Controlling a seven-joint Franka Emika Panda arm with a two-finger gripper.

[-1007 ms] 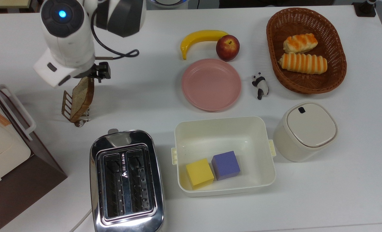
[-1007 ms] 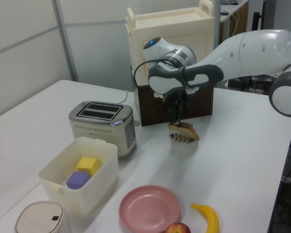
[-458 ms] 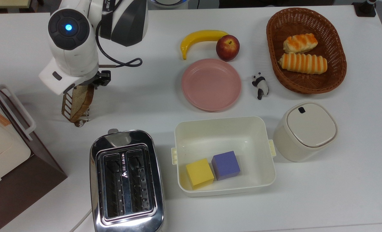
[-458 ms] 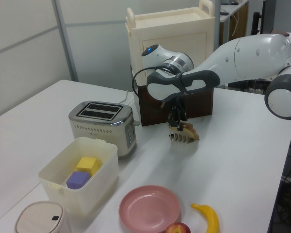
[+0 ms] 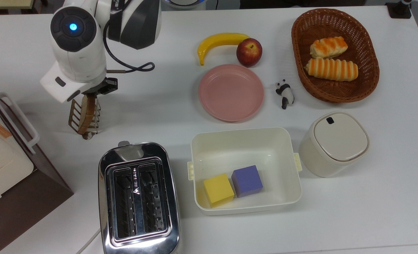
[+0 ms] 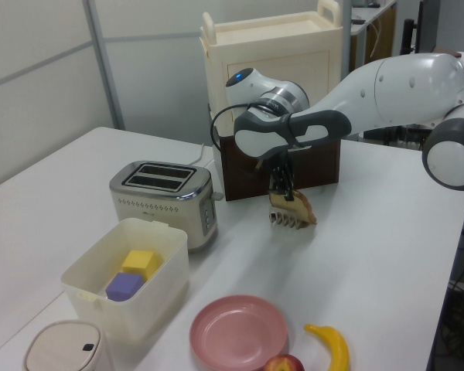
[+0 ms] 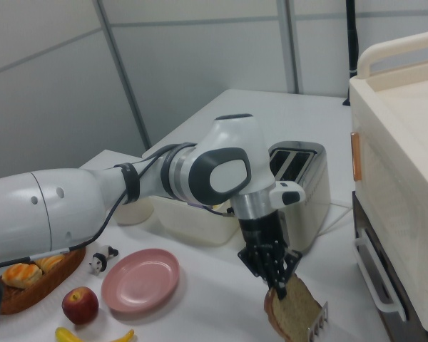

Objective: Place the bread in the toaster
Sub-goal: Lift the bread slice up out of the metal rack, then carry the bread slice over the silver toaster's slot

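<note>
Change: bread now stands upright in the wire rack, no longer leaning.
Tool: clamped on the slice's top edge.
Toaster: shiny chrome, rounded corners, nearby on white counter.

Surfaces: polished metal, glossy and matt plastic, woven wicker

The toaster is mirror-bright chrome with dark slots; the bread looks coarse and speckled, with a brown crust, standing in a thin metal wire rack. The arm has a smooth, glossy white shell with dark grey joints. The tub and lidded bin are cream plastic, the plate matt pink, the basket rough brown wicker, and the table smooth matt white.
</note>
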